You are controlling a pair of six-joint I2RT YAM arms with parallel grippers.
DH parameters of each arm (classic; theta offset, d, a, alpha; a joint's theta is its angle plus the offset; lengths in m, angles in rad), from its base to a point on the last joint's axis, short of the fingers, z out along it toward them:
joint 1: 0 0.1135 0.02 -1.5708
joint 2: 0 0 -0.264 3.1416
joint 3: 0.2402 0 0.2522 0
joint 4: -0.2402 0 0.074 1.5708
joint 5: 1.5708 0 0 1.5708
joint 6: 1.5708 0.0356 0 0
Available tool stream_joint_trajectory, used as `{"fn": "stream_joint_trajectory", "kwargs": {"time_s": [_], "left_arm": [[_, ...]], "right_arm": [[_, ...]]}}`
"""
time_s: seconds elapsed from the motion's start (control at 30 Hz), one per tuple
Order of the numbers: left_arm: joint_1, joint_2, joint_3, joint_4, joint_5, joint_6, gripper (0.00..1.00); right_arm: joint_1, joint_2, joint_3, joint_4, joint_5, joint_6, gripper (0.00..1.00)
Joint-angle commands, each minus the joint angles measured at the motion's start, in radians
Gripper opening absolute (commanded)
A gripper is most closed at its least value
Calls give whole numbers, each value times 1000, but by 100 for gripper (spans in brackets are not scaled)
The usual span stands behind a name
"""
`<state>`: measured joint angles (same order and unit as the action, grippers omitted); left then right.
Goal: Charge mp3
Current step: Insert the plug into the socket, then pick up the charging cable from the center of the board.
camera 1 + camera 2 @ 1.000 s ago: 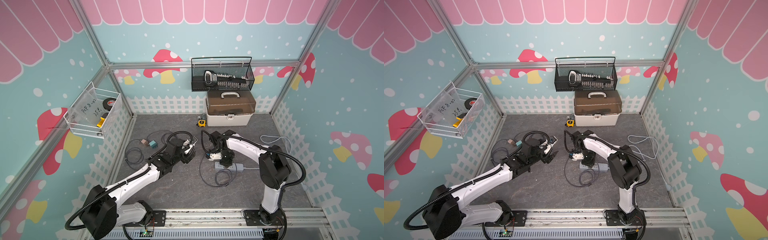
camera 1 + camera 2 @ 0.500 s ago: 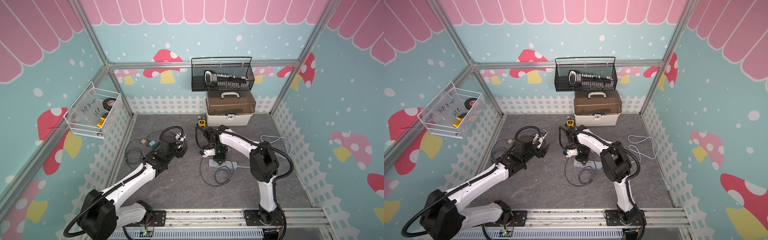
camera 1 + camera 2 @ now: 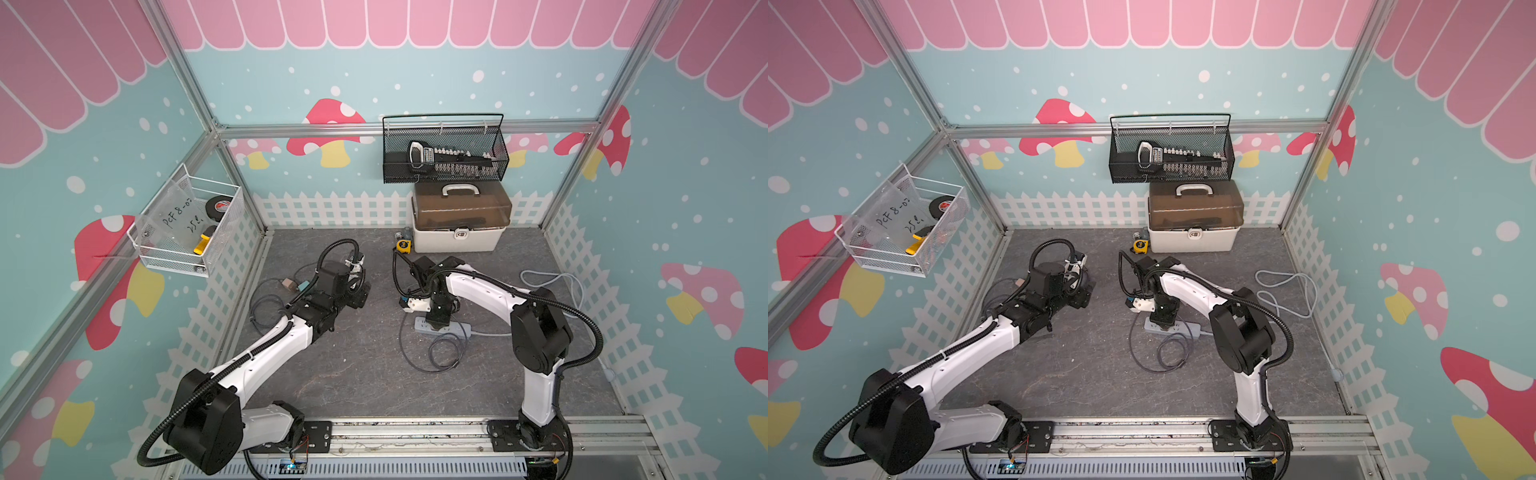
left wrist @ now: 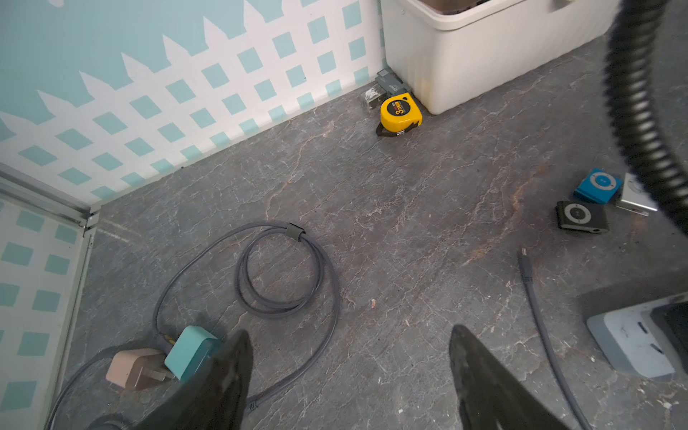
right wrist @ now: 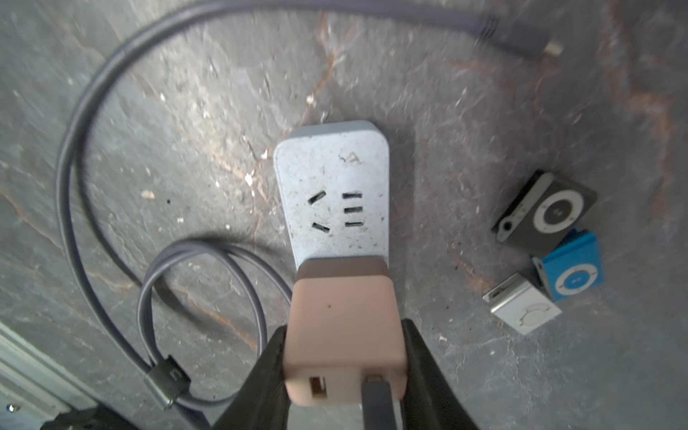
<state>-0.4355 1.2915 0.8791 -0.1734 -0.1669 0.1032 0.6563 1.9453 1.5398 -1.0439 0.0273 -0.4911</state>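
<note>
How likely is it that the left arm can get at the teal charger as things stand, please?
Probably yes. The left gripper is open and empty, with the teal charger on the table well below the fingers; nothing lies on it, though a pink plug lies alongside.

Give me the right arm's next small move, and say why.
Probably open the gripper and let go of the pink adapter, which is in the power strip. The right pincer is clamped on it over the strip, its cable already plugged in, but whether the prongs are fully in cannot be seen.
</note>
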Motion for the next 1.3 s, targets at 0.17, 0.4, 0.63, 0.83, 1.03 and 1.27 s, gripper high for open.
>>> {"fn": "stream_joint_trajectory", "kwargs": {"time_s": [0.17, 0.4, 0.63, 0.83, 1.03, 1.27], "left_arm": [[17, 48, 66, -100, 69, -150, 79], [11, 95, 69, -118, 148, -245, 76], [-91, 246, 155, -170, 110, -320, 69], [-168, 433, 267, -193, 133, -393, 64], [-214, 574, 358, -211, 154, -394, 59], [-256, 657, 413, -233, 144, -378, 55]], "right_arm": [[5, -104, -43, 214, -84, 19, 61], [-19, -208, -83, 249, -92, 3, 66], [-100, -373, -127, 337, -120, 26, 70], [-203, -448, -184, 384, -115, 78, 69], [-246, -523, -298, 432, -103, 85, 67], [-275, -556, -356, 456, -91, 97, 66]]}}
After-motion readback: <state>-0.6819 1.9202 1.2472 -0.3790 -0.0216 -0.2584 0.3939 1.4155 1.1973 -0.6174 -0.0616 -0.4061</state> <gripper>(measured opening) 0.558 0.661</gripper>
